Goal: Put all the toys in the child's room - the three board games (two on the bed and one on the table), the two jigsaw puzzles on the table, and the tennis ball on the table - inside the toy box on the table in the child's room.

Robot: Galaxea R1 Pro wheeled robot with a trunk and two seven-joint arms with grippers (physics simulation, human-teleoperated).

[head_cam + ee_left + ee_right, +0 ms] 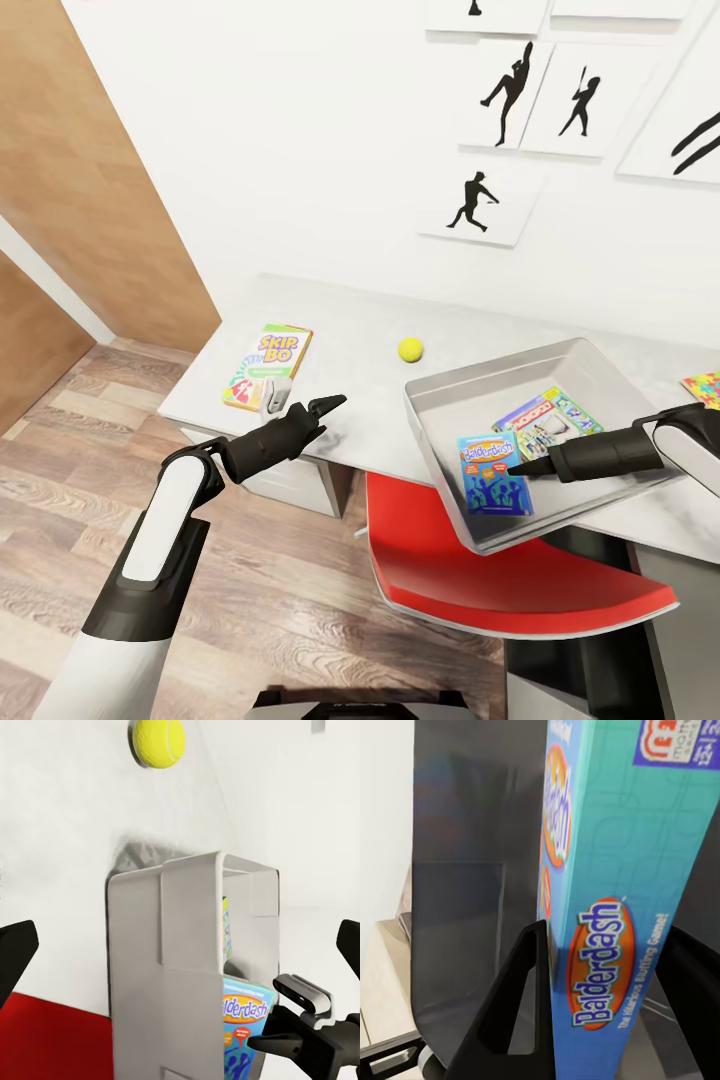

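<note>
Head view, left to right: Skip-Bo [268, 366] lies flat on the table [350, 400], just ahead of the left gripper [322, 408], fingers apart, plainly the nearer arm. Ball [410, 349] next. Right gripper [528, 467] clamps Balderdash [494, 474] inside the box [440, 440].

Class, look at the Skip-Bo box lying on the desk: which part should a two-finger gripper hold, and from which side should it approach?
The Skip-Bo box lies flat on the table, so its thin sides are the likely grip. I would come from above with the left gripper, which hovers just beside it, and close the fingers across the narrower width on the long edges. The near end sits by the table's front edge, so a front approach might also work.
</note>
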